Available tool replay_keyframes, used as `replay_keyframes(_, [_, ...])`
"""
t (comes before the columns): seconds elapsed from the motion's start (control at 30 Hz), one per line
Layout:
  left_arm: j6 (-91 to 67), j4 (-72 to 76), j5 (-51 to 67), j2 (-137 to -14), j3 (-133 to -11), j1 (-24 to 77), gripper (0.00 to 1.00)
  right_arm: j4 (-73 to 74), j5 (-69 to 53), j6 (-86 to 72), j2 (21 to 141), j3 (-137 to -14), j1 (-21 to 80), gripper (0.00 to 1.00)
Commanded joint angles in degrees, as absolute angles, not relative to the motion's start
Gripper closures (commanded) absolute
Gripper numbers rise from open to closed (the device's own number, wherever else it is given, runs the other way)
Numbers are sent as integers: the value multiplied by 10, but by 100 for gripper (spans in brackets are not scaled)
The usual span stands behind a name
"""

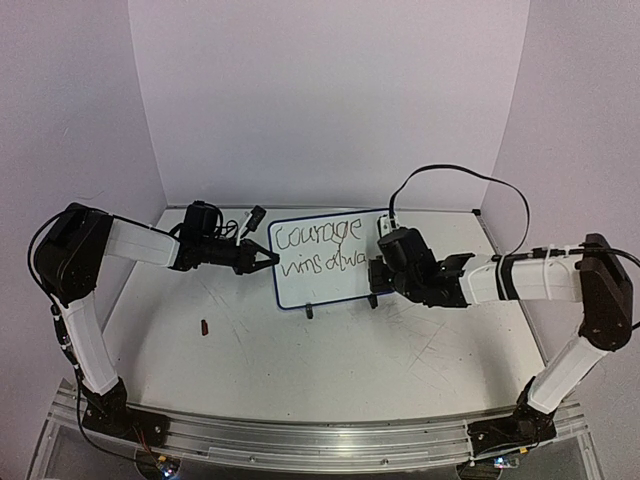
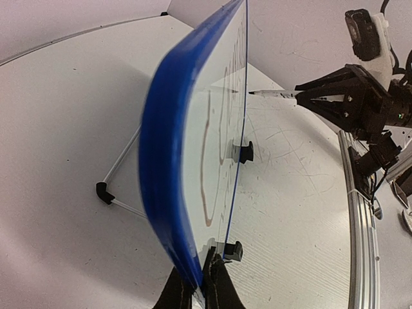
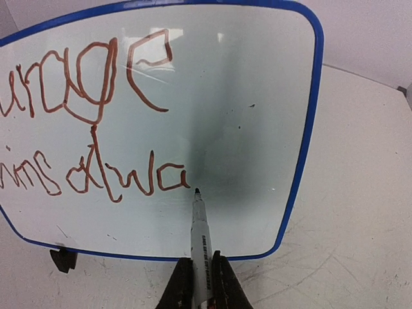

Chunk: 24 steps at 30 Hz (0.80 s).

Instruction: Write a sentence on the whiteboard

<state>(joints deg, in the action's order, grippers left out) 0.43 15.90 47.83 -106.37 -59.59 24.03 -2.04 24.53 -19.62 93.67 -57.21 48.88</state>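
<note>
The whiteboard (image 1: 330, 258) stands upright on the table, blue-framed, on black clip feet (image 1: 309, 311). The sentence (image 1: 318, 250) on it reads "Courage" above "wins alwa" in reddish-brown marker; in the right wrist view the writing (image 3: 96, 129) ends at the "a". My left gripper (image 1: 270, 256) is shut on the board's left edge (image 2: 168, 193), seen edge-on in the left wrist view. My right gripper (image 3: 201, 283) is shut on a white marker (image 3: 201, 238). The marker's tip (image 3: 197, 191) is at the board, just right of the last "a".
A small dark red marker cap (image 1: 204, 326) lies on the table at the front left. The board's wire stand (image 2: 103, 192) reaches behind it. White walls close the back and sides. An aluminium rail (image 1: 300, 440) runs along the near edge.
</note>
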Motion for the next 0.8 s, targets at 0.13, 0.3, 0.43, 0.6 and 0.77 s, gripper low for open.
replay_keyframes(0.13, [56,132,378,-1064,-603,234,100,-54,229,-189,893,-578,483,100])
replay_keyframes(0.3, [56,132,378,-1062,-601,234,100,-66,229,-186,921,-596,477,100])
replay_keyframes(0.43, [56,132,377,-1062,-602,234,100,-69,233,-186,931,-595,472,100])
replay_keyframes(0.6, [56,132,378,-1064,-602,234,100,-70,235,-184,940,-599,470,100])
replay_keyframes(0.77, [56,132,378,-1066,-603,234,100,-71,236,-183,945,-597,470,100])
